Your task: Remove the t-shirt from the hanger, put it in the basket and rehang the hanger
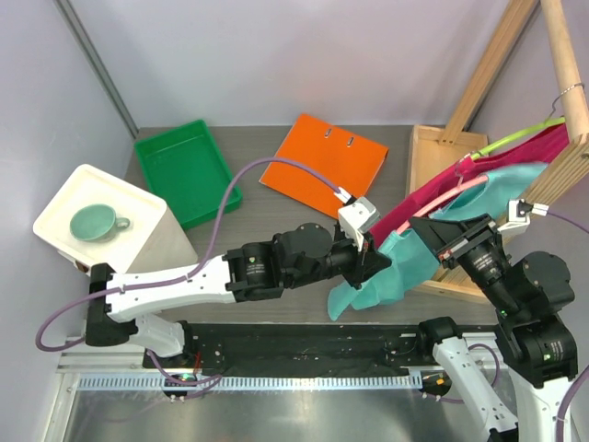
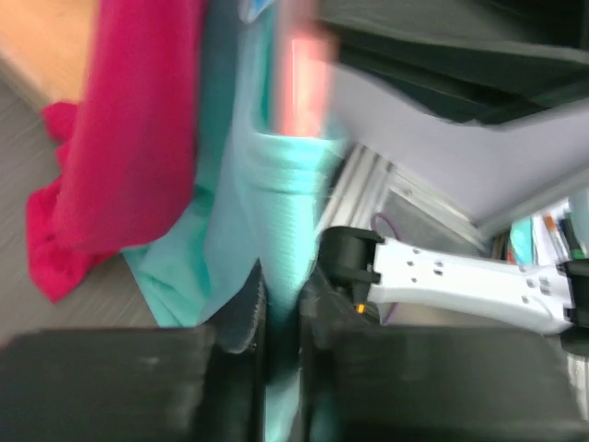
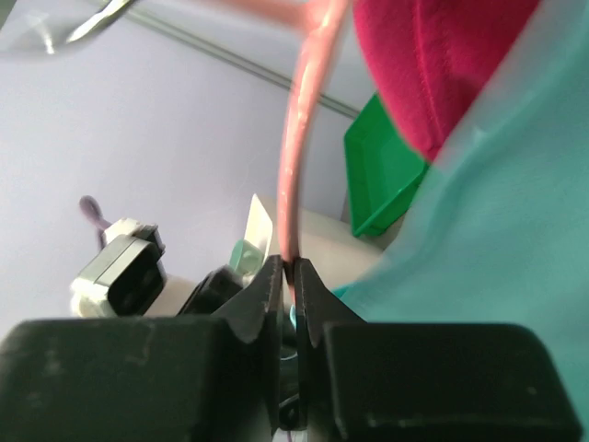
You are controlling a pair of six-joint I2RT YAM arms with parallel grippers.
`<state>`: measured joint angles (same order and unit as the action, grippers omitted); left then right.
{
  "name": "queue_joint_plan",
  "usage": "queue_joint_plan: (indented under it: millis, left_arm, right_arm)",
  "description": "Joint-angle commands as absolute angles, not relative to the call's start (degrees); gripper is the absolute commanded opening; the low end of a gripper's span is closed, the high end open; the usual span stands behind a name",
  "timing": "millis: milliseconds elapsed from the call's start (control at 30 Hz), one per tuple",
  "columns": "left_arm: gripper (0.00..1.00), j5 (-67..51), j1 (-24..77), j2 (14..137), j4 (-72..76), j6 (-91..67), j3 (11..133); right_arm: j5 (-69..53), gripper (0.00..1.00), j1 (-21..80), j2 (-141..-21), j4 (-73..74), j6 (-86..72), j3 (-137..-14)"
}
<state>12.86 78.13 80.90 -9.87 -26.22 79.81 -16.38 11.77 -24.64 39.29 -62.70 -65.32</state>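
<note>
Worktop [image 1: 267, 216], top view, left to right:
- Far left: white box [image 1: 64, 198] with a teal cup [image 1: 95, 221] on top.
- Green tray [image 1: 184, 170] toward the back; orange binder [image 1: 317, 166] lies flat to its right.
- Left arm stretched across to the right. Left hand [image 1: 371, 258] is at the left shoulder of the teal t-shirt [image 1: 405, 262]. In the wrist view, the hand [image 2: 282, 308] is closed, with a fold of teal cloth pinched between its fingers [image 2: 244, 313]. That view is blurred.
- The teal t-shirt hangs on the pink hanger [image 1: 451, 191], right of centre, with its lower part drooping toward the worktop.
- Right hand [image 1: 425, 226] is just above the shirt. In the wrist view, the hand [image 3: 290, 276] is clamped on the thin pink hanger rod.
- Crimson t-shirt [image 1: 543, 147] hangs just behind the teal one.
- Wooden rack [image 1: 433, 152] stands at the far right, and the crimson t-shirt hangs from it.
</note>
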Motion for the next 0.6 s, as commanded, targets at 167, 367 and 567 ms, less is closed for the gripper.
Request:
queue_joint_plan:
  millis: [167, 367, 567]
  left_arm:
    - [0.00, 12.7, 73.7, 72.6, -17.7, -25.4, 82.0]
    - [0.00, 17.8, 73.2, 57.9, -33.5, -23.8, 82.9]
    - [0.00, 26.4, 73.2, 45.6, -46.7, -25.7, 82.9]
  right_arm:
    - [-20.2, 0.54, 11.7, -25.7, 39.6, -56.9, -66.9]
    - [-25.6, 0.79, 11.7, -26.5, 40.2, -40.6, -66.3]
    - [-26.5, 0.88, 11.7, -28.9, 36.9, -24.1, -70.4]
